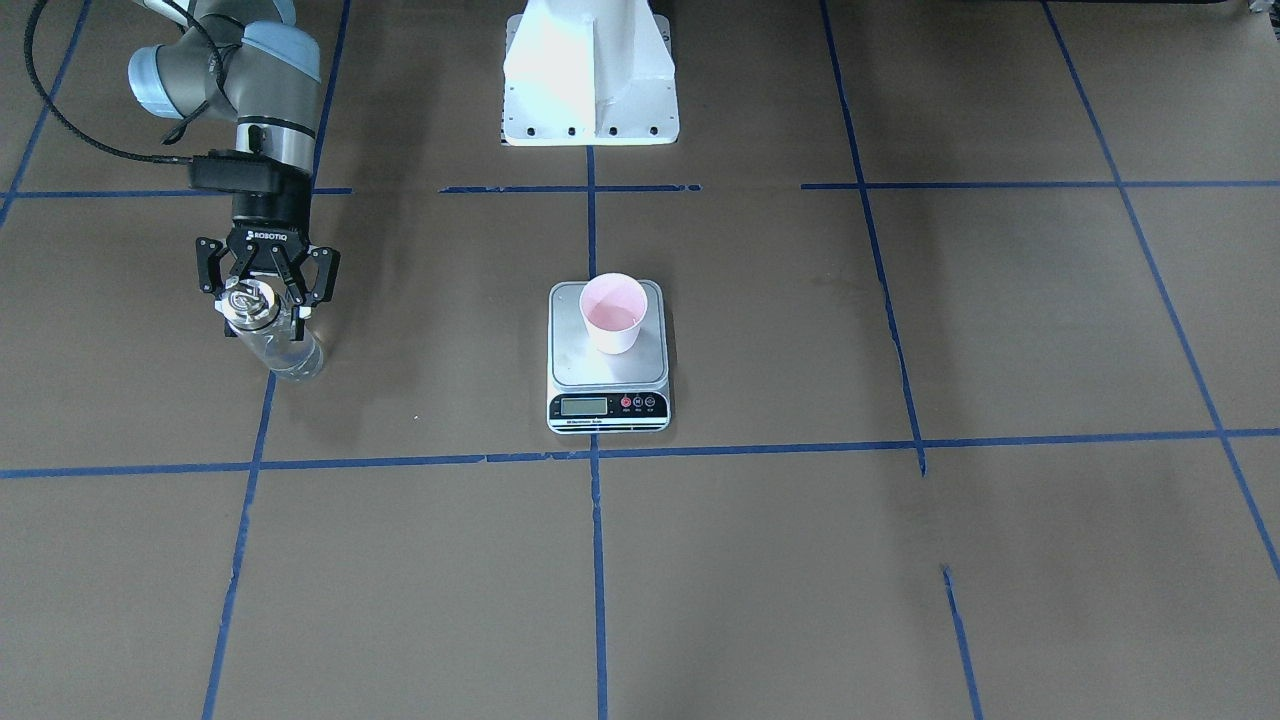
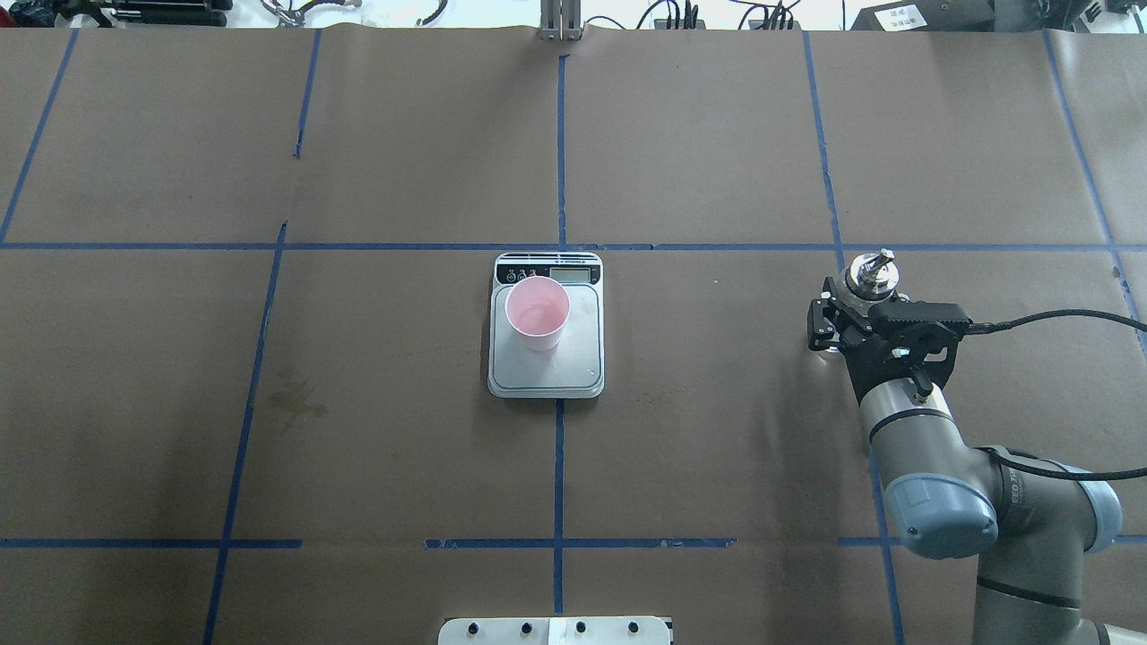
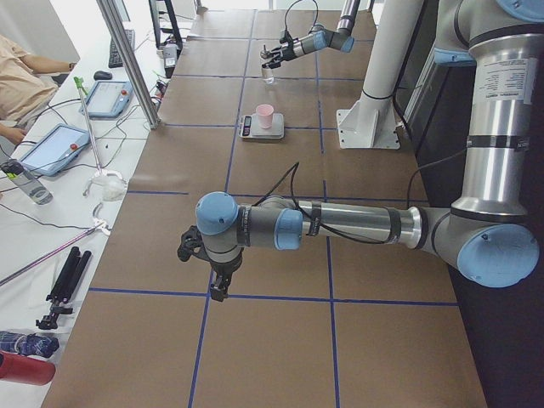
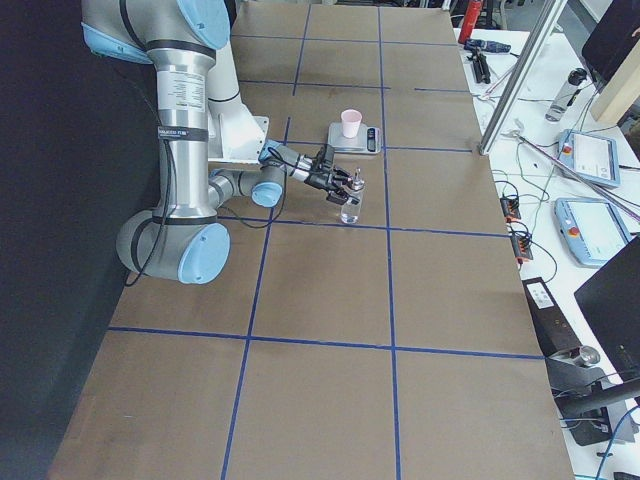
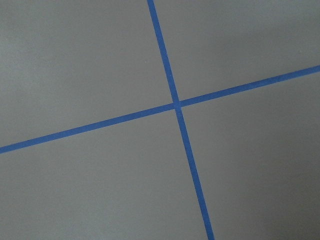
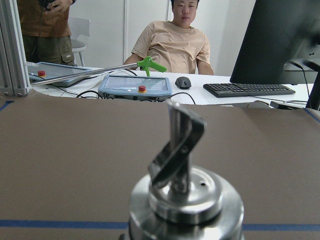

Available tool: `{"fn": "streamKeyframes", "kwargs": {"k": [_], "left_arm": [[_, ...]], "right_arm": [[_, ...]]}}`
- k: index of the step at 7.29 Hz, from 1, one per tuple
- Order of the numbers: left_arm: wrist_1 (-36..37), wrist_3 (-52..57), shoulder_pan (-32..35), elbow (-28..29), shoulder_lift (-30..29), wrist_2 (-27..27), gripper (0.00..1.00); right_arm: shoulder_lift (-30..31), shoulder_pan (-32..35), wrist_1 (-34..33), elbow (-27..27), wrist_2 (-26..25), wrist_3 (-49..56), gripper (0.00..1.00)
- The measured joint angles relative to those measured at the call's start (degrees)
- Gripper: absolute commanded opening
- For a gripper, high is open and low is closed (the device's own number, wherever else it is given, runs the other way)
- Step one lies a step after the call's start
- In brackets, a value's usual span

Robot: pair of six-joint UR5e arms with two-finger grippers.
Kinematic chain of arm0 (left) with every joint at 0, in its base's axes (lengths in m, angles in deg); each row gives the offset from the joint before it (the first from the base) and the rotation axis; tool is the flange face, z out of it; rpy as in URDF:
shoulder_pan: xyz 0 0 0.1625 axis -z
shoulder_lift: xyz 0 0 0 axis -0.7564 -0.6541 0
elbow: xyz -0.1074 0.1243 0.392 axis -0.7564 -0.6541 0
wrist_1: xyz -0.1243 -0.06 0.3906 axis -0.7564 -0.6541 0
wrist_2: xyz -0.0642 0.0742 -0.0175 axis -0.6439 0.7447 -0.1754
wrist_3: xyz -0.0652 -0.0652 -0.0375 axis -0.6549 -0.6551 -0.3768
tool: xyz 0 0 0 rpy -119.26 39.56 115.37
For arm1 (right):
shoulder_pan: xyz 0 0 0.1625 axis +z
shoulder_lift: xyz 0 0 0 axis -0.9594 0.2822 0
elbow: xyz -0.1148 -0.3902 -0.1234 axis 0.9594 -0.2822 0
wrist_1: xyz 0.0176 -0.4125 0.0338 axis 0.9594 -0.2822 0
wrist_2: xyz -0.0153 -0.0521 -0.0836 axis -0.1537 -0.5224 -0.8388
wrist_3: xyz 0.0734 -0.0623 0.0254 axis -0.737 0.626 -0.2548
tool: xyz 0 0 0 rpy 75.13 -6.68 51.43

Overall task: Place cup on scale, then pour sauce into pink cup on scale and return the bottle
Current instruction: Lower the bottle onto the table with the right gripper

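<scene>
The pink cup point(image 1: 613, 312) stands upright on the scale point(image 1: 570, 362) at the table's middle, with a little clear liquid at its bottom; it also shows in the overhead view point(image 2: 538, 312). The glass bottle point(image 1: 285, 352) with its silver collar and spout point(image 6: 176, 150) stands upright on the table far to the robot's right. My right gripper point(image 1: 266, 320) sits around the bottle below its collar, its fingers closed on it. My left gripper point(image 3: 212, 276) hangs low over bare table far from the scale, and it is open.
The robot's white base point(image 1: 590, 75) stands behind the scale. Blue tape lines point(image 5: 175, 104) cross the brown table cover. Operators, tablets and a keyboard point(image 6: 247, 89) are beyond the table's far edge.
</scene>
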Motion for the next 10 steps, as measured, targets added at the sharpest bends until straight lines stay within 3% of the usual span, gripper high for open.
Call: {"fn": "streamKeyframes", "kwargs": {"k": [2,10], "left_arm": [[0.0,0.0,0.0,-0.04,0.0,-0.04,1.0],[0.0,0.0,0.0,-0.11,-0.08,-0.05,1.0]], "right_arm": [[0.0,-0.09,0.06,-0.03,0.06,0.0,1.0],[0.95,-1.94,0.13,0.05,-2.7,-0.01,1.0]]}}
